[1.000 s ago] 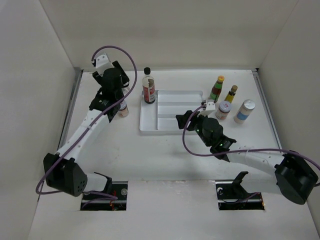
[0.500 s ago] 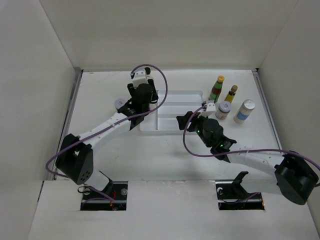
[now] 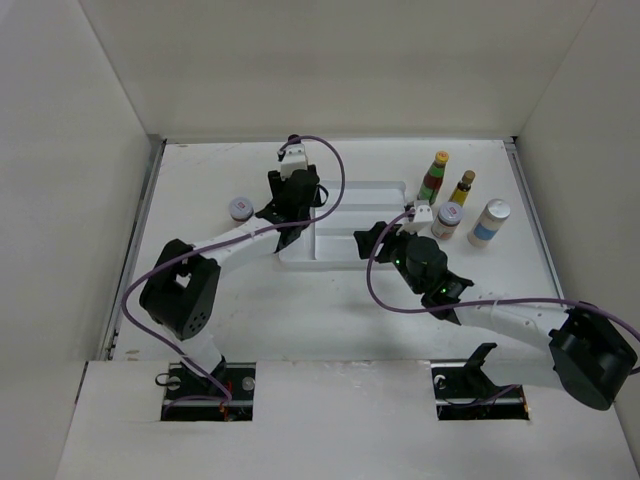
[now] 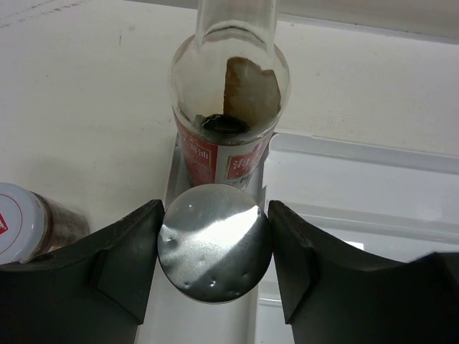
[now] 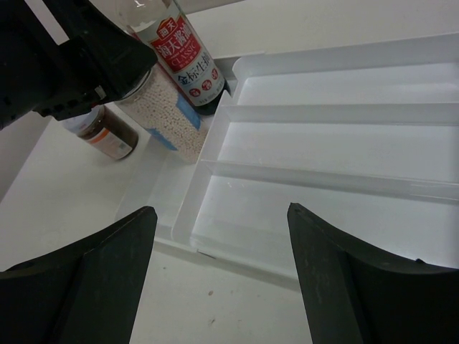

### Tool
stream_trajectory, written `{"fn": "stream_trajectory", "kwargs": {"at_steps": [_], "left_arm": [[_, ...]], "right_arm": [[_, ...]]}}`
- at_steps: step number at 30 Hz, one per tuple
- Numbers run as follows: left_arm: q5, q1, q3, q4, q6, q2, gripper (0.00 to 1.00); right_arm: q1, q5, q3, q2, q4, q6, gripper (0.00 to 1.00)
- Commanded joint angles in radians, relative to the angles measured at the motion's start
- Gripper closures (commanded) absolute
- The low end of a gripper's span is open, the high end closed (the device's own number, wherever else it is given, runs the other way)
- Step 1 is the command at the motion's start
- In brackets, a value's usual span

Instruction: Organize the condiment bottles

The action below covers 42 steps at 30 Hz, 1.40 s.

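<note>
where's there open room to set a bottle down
The tray's long compartments are bare, as is the table between it and the arm bases. Crowded right of the tray with four bottles, and at its left edge, where the left fingers hold a grain shaker beside the red-labelled bottle.

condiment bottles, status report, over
left tool shut on grain shaker at tray's left edge. right tool open over tray. red-labelled bottle close beside shaker.

On the counter, the tray lies mid-frame. A lone jar stands left of it. Upper right, a bottle and, right of it, a second bottle stand behind a second jar and a shaker.
</note>
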<state>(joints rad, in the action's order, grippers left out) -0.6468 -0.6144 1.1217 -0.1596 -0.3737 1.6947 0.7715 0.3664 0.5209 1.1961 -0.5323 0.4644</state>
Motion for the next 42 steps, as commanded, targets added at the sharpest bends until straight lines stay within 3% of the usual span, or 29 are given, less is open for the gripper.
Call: {"fn": "stream_trajectory", "kwargs": {"at_steps": [1,4,8,11,16,20,22,30,38,42], "left_arm": [[-0.022,-0.003,0.043,-0.12,0.004,-0.03,0.46],[-0.033,-0.008,0.015,-0.115,0.005,-0.085,0.32],[-0.053,-0.009,-0.055,-0.098,0.006,-0.226,0.24],[-0.07,0.005,-0.14,-0.077,-0.001,-0.334,0.21],[-0.064,0.126,-0.224,0.084,-0.105,-0.411,0.19],[0.028,0.233,-0.212,0.156,-0.142,-0.357,0.18],[0.035,0.253,-0.203,0.158,-0.143,-0.316,0.17],[0.018,0.304,-0.12,0.155,-0.149,-0.116,0.16],[0.032,0.342,-0.099,0.126,-0.163,-0.034,0.19],[0.075,0.357,-0.076,0.12,-0.166,0.016,0.3]], "right_arm": [[-0.01,0.006,0.001,-0.017,-0.058,0.006,0.19],[-0.01,0.005,0.002,-0.015,-0.058,0.006,0.19],[-0.011,0.003,0.002,-0.016,-0.058,0.006,0.19],[-0.008,0.005,0.001,-0.029,-0.058,0.006,0.18],[-0.01,0.005,-0.001,-0.03,-0.058,0.01,0.19],[-0.007,0.0,0.004,-0.021,-0.058,0.006,0.36],[-0.007,-0.001,0.01,-0.01,-0.054,0.005,0.38],[-0.007,-0.004,0.016,-0.001,-0.051,0.003,0.19],[-0.007,-0.006,0.011,-0.006,-0.058,0.006,0.18],[-0.007,-0.006,0.013,-0.003,-0.051,0.006,0.18]]}}
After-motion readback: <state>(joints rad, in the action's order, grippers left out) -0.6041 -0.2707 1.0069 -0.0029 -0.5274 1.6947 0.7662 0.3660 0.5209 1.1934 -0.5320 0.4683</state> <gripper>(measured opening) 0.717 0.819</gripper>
